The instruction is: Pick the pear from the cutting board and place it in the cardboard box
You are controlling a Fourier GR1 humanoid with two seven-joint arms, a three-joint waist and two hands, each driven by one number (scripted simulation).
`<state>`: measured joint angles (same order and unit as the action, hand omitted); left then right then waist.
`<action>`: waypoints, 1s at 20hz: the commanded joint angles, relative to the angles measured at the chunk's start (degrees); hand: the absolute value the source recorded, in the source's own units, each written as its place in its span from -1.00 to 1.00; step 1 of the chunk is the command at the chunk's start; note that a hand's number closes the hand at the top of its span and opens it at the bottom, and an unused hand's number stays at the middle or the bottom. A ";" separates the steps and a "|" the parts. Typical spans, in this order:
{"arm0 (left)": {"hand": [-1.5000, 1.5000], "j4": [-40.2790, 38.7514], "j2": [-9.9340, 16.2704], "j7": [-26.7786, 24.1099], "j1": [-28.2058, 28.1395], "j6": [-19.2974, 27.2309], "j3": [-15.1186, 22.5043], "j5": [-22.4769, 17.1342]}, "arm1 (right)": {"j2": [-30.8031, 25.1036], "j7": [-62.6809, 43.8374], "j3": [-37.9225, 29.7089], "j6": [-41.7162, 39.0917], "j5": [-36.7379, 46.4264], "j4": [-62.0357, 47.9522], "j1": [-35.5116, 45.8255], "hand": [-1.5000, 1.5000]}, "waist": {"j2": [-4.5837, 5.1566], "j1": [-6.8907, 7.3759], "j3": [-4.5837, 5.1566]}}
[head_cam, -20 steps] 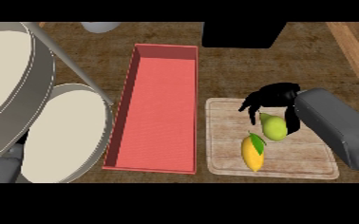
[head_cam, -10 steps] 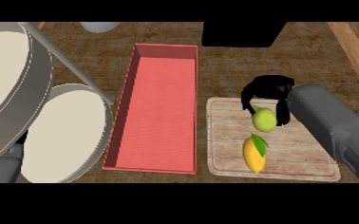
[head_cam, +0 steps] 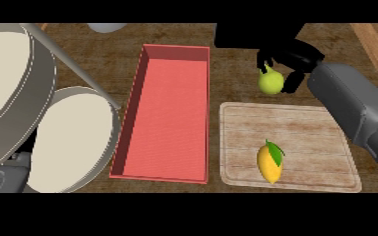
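One pear [head_cam: 271, 82] is grasped by the curled fingers of the right hand [head_cam: 289, 60], hanging under it, above the surface beyond the cutting board [head_cam: 310, 125].

The surface [head_cam: 244, 60] is a brown, wood-grained counter top seen from steeply above. A long red open box [head_cam: 168, 115] lies on it near the middle, and just to the box's right, apart from it, lies a pale wooden cutting board [head_cam: 310, 130] that carries a yellow mango [head_cam: 269, 164] with a green leaf. A dark block [head_cam: 247, 34] stands at the far edge.
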<state>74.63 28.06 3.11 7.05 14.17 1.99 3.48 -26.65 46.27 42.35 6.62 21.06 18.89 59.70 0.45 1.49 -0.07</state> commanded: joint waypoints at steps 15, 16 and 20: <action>0.00 0.80 -1.63 -0.89 -3.71 0.00 -2.36 1.19 | 3.47 -1.28 -12.37 -10.49 -9.14 19.29 4.64 1.00 | -1.12 -2.07 0.10; 0.00 1.98 0.54 3.22 -0.87 -2.15 -2.93 0.32 | 6.87 -3.59 -12.86 -9.94 -10.04 18.88 5.10 1.00 | -1.03 -1.82 0.07; 0.00 -1.76 0.52 0.49 0.03 -2.80 -4.47 0.34 | 11.81 -13.82 -13.97 -11.08 -10.52 23.03 7.40 1.00 | -0.70 -1.69 0.12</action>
<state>74.75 28.10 3.83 5.88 12.34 -1.30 4.04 -20.02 39.91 29.42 -3.75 11.40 38.61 66.13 -0.43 -0.30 0.03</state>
